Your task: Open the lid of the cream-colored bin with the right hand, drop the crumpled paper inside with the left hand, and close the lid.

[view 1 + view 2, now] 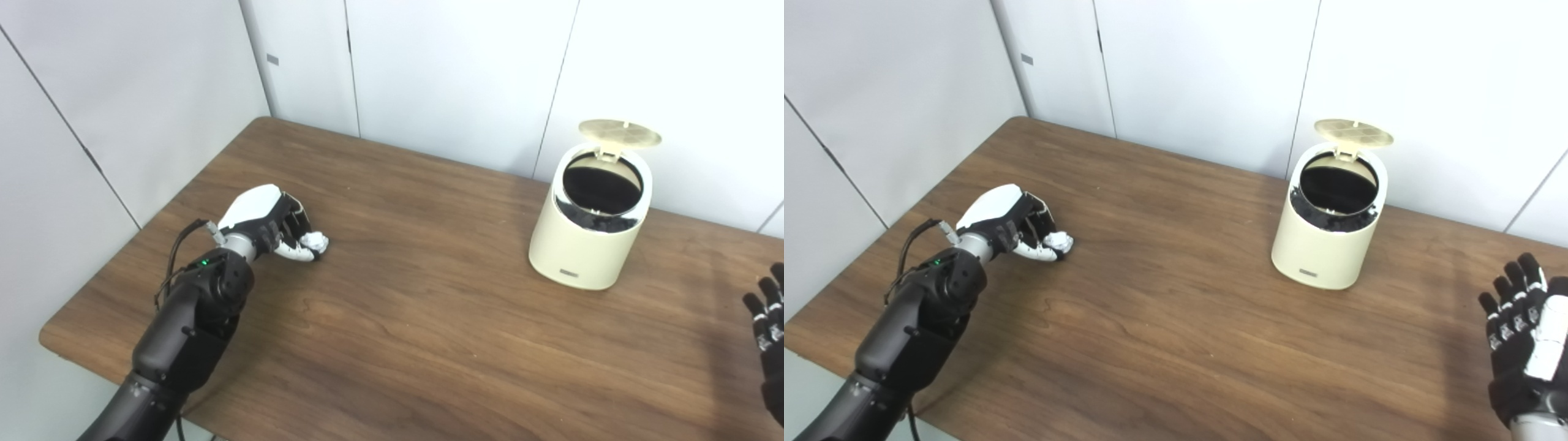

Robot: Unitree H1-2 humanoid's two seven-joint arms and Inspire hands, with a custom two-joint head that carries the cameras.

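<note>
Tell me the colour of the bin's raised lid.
The lid is pale cream-yellow with a faint grid of ribs on its underside, like the bin; clearest in the right eye view.

Two side-by-side head cameras look down, sharing the table [429,318].

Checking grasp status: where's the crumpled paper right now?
The crumpled paper sits at the fingertips of the left hand, down at the wooden table on its left side, well apart from the open cream-colored bin.

Wood-grain table [392,318]; glossy plastic bin [582,245]; crumpled paper [316,241].
</note>
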